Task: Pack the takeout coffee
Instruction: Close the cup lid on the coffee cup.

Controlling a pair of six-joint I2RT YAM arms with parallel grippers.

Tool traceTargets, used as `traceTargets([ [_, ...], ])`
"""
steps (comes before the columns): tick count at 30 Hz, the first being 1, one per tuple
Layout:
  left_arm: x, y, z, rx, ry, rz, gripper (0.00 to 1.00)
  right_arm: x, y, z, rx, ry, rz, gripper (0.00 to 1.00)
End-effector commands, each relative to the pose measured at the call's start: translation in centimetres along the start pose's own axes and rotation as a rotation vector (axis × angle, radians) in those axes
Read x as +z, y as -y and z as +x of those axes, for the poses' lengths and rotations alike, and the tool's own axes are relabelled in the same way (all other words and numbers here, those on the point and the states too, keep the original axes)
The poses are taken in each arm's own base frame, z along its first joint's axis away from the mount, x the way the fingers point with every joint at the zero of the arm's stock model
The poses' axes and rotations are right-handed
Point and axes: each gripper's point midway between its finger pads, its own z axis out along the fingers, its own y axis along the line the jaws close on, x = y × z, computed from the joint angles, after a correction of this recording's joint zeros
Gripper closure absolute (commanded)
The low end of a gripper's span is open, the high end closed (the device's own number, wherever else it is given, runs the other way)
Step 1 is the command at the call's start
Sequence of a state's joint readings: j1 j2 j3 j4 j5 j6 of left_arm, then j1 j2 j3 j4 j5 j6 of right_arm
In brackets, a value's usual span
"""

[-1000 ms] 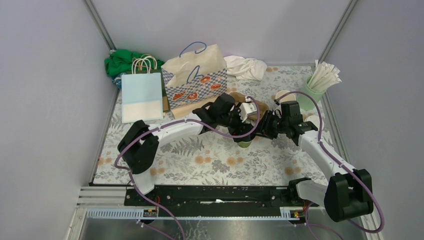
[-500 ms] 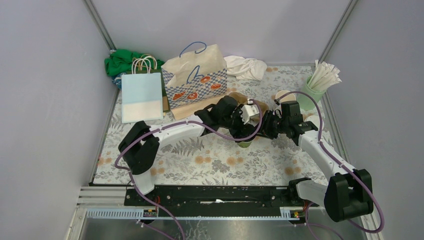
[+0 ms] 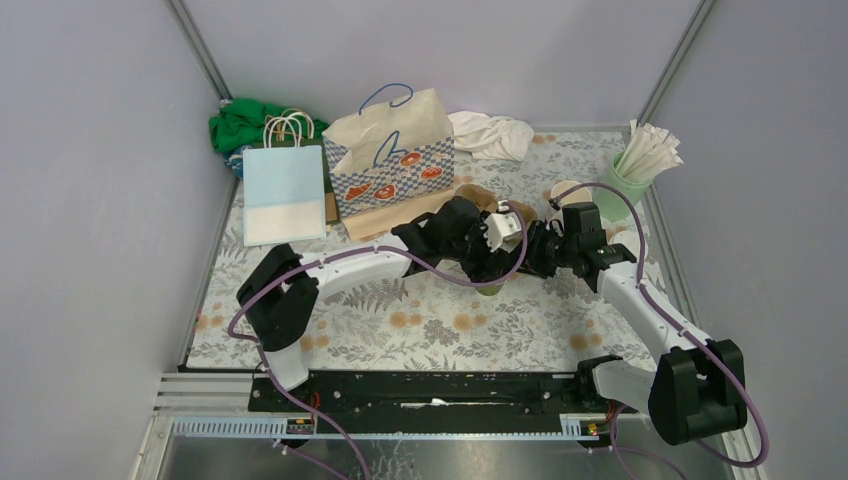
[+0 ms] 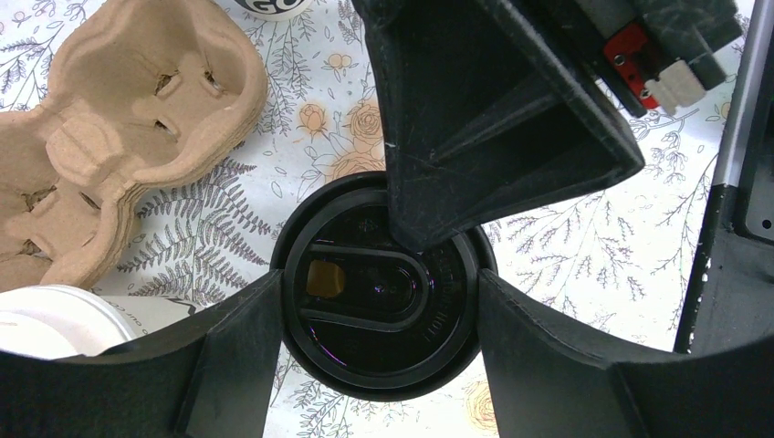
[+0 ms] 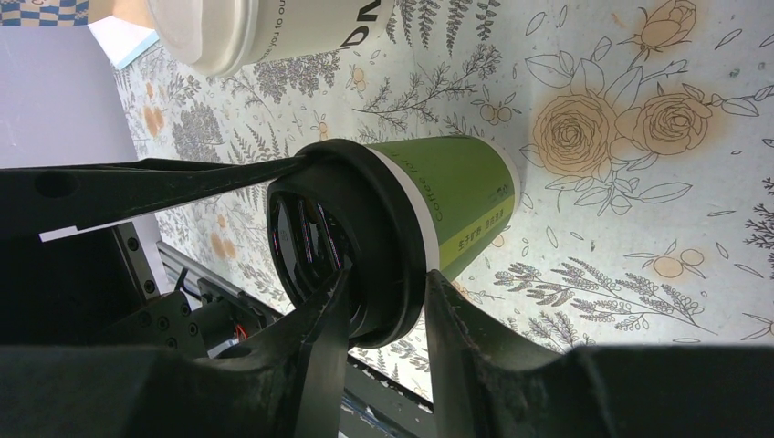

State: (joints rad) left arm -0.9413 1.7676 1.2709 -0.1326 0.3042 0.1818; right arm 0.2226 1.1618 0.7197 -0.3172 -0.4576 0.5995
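Note:
A green paper cup [image 5: 456, 196] with a black lid [image 4: 365, 351] stands on the flowered table; it also shows in the top view [image 3: 489, 289]. My left gripper [image 4: 379, 301] comes down from above, and its fingers press on both sides of the lid. My right gripper [image 5: 388, 292] pinches the lid's rim from the side, one finger on top and one beneath. A cream cup with a white lid [image 5: 274, 27] stands upright nearby; it also shows in the left wrist view [image 4: 55, 319].
A brown cardboard cup carrier [image 4: 119, 119] sits just behind the cup. A patterned paper bag [image 3: 390, 160] and a blue bag [image 3: 285, 195] stand at the back left. A mint tumbler of straws [image 3: 625, 180] stands at the back right, with an open cup [image 3: 567, 190] near it.
My left gripper has closed slightly onto the cup's lid. The right arm and the cup have stayed in place.

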Motion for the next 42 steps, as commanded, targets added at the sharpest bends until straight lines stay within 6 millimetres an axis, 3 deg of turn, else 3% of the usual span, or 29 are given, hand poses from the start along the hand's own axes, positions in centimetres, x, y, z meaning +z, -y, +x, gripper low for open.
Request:
traceTargets([
  [1,0.9,-0.1,3.4,0.021,-0.096,-0.051,0.27,0.5,3.4,3.3,0.017,-0.101,0.107,0.59],
  [16,1.1,0.1,4.4,0.021,-0.138,-0.076,0.29,-0.3,2.4,2.7,0.017,-0.085,0.1,0.43],
  [27,1.3,-0.3,4.3,-0.029,-0.143,-0.08,0.32,-0.6,0.6,2.7,0.069,-0.089,0.021,0.36],
  [33,1.0,-0.6,4.3,-0.053,-0.142,-0.073,0.33,-0.3,-0.7,2.9,0.124,-0.1,-0.051,0.38],
  [42,0.8,-0.7,4.9,-0.066,-0.154,-0.079,0.33,-0.6,-2.0,2.2,0.147,-0.081,-0.096,0.5],
])
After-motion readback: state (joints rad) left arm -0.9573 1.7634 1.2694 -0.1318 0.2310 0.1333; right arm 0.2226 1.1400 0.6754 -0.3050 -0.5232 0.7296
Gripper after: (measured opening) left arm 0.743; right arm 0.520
